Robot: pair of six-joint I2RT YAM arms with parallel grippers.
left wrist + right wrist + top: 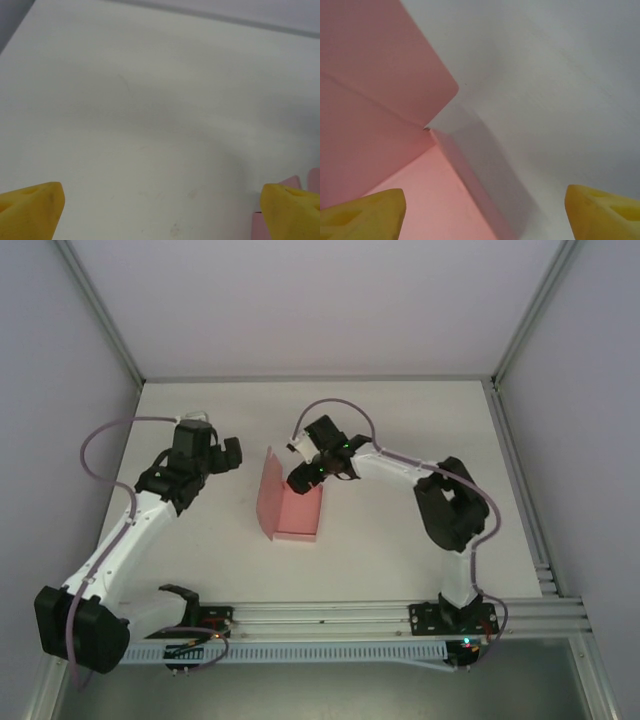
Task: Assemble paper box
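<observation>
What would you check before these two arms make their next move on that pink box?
1. Left gripper open, empty: ok.
2. Left gripper apart from the paper box: ok.
3. Right gripper jaws apart: ok.
4. Right gripper straddling the box's edge, one finger over card, one over table: ok.
5. Box fully folded: not ok, one panel upright.
6. Right gripper touching card: cannot tell.
</observation>
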